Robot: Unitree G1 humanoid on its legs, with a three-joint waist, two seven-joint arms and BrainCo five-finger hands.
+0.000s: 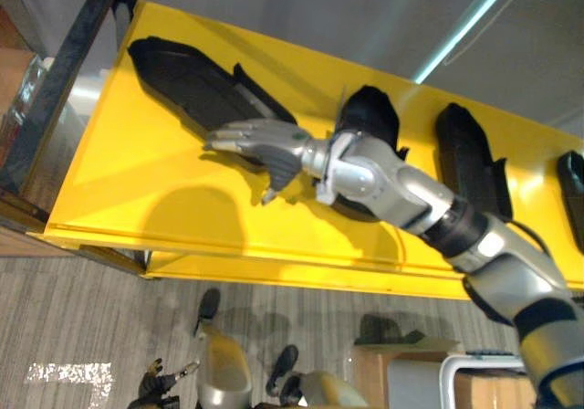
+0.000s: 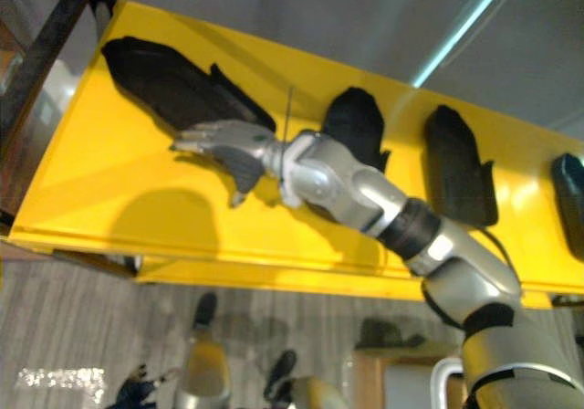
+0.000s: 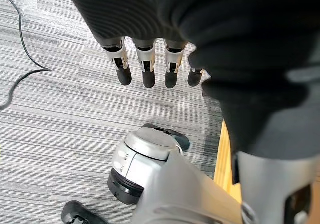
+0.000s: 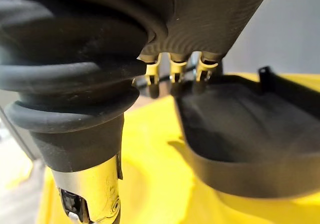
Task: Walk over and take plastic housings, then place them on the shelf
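I see the flat yellow metal shelf (image 1: 128, 190) running from 10 to 3 o'clock, with its front lip toward 6. There is bare yellow room at 7 o'clock of my right hand, out to that lip. The long black plastic housing (image 1: 182, 76) lies at 10 o'clock. A second black housing (image 1: 374, 112) sits partly behind my forearm, a third black housing (image 1: 470, 153) is at 3, and a fourth black housing (image 1: 573, 185) is at the view's edge. The right hand (image 1: 260, 144) is released, fingers straight at the long housing's near rim. The left hand (image 3: 145, 59) hangs relaxed over the grey carpet floor (image 3: 50, 134).
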